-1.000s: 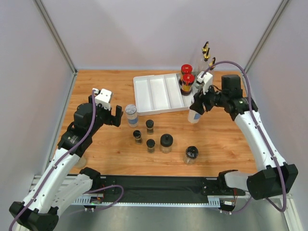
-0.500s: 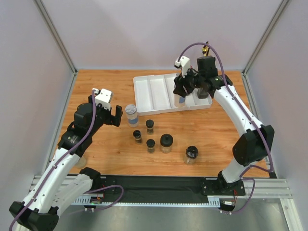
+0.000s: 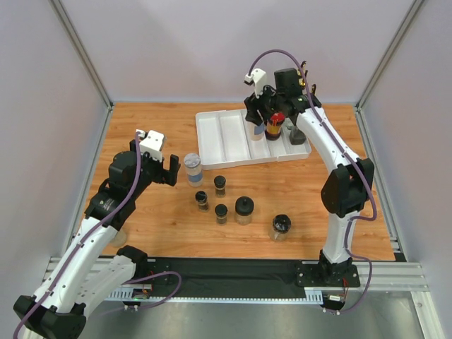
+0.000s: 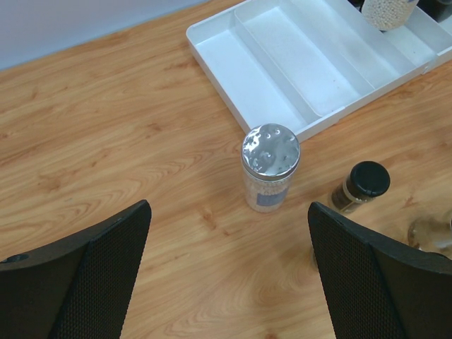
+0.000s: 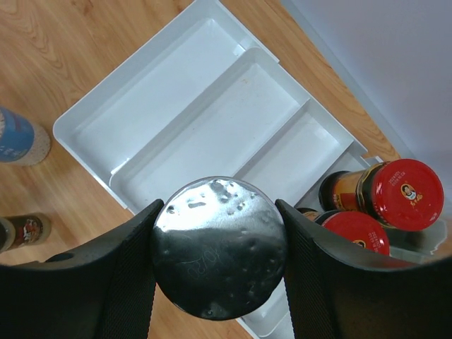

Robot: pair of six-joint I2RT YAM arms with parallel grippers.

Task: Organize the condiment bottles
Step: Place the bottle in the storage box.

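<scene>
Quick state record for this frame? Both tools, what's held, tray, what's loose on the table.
right tool: shut on grey-lidded jar, over the white tray, beside the red-capped jars
left tool: open, holding nothing, facing second grey-lidded jar
tray: long compartments hold nothing; red-capped jars at its right end
loose on table: second grey-lidded jar, five black-lidded jars
held jar set down: cannot tell

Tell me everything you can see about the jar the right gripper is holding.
The grey-lidded jar is a clear cylinder with pale grains inside and a shiny, dimpled metal-looking lid. It is upright, clamped by the right gripper, over the white tray beside two red-capped jars. Whether it touches the tray is unclear.
</scene>
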